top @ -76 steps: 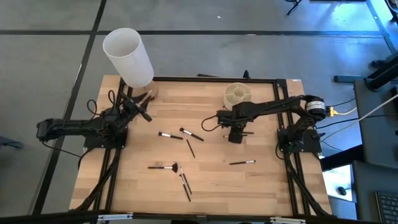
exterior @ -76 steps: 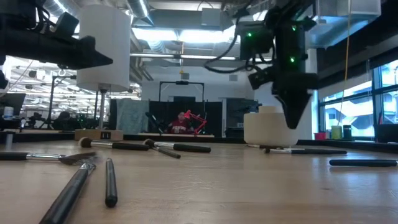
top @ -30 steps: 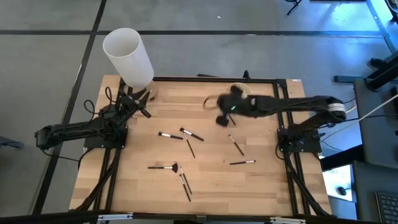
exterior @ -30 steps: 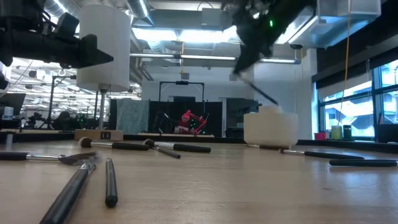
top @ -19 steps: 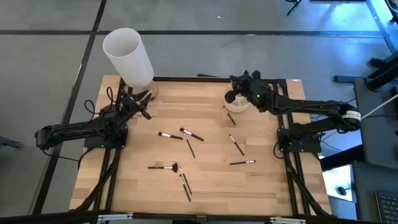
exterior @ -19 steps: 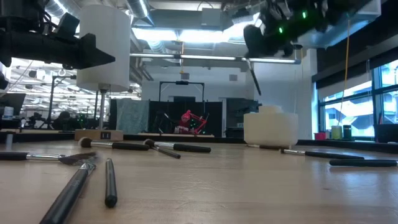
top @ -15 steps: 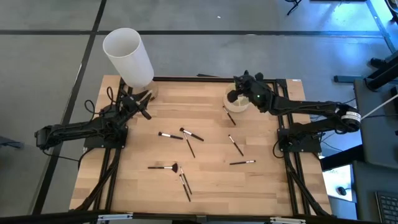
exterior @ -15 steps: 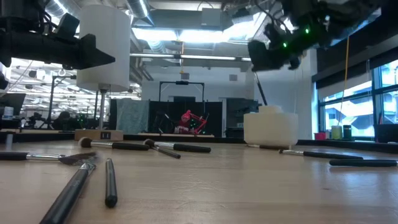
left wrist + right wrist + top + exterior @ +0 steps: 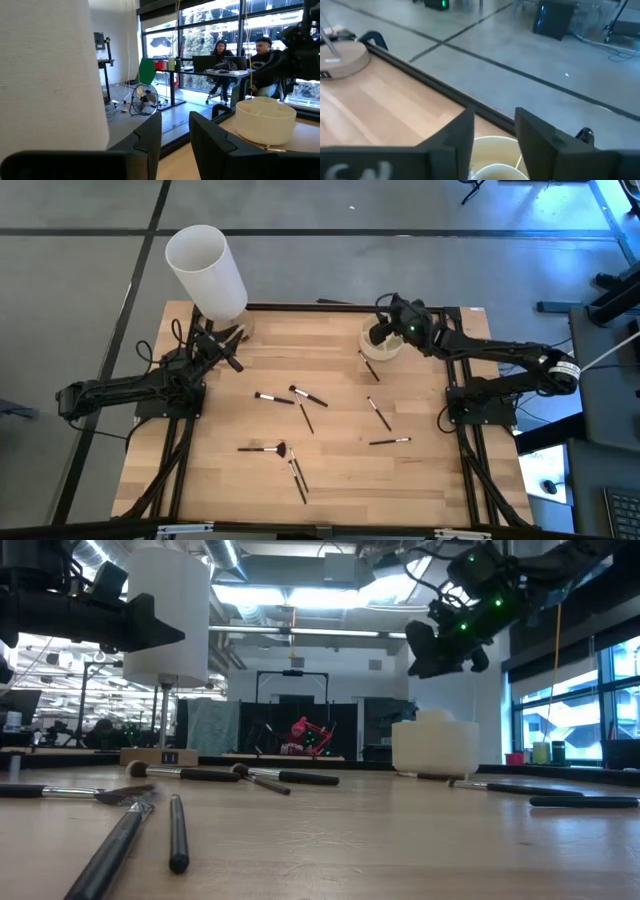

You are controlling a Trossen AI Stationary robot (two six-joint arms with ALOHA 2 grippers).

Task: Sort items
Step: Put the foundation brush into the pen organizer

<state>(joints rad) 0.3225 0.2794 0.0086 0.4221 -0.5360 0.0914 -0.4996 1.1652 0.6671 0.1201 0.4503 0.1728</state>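
Several thin black-handled brushes lie flat on the wooden table: two (image 9: 273, 397) (image 9: 308, 395) near the middle, one (image 9: 262, 448) toward the near edge, and two (image 9: 380, 413) (image 9: 389, 441) on the right. My right gripper (image 9: 381, 336) (image 9: 492, 131) hovers open above the round beige cup (image 9: 384, 340) (image 9: 495, 157) and holds nothing. A thin stick (image 9: 520, 161) shows inside the cup. My left gripper (image 9: 229, 358) (image 9: 175, 135) waits open at the far left, beside the tall white cylinder (image 9: 206, 270).
A short stick (image 9: 368, 365) lies just in front of the cup. More brushes (image 9: 297, 478) lie near the table's near edge. The cylinder's round wooden base (image 9: 342, 60) has a brush (image 9: 236, 334) beside it. A black frame (image 9: 340, 307) borders the table. People sit beyond the table (image 9: 220, 52).
My right gripper has carried a thin brush, hanging below its fingers, from above the middle of the table toward the far right, and has ended above the beige cup. The brush still hung over the cup half a second ago. It no longer shows below the gripper.
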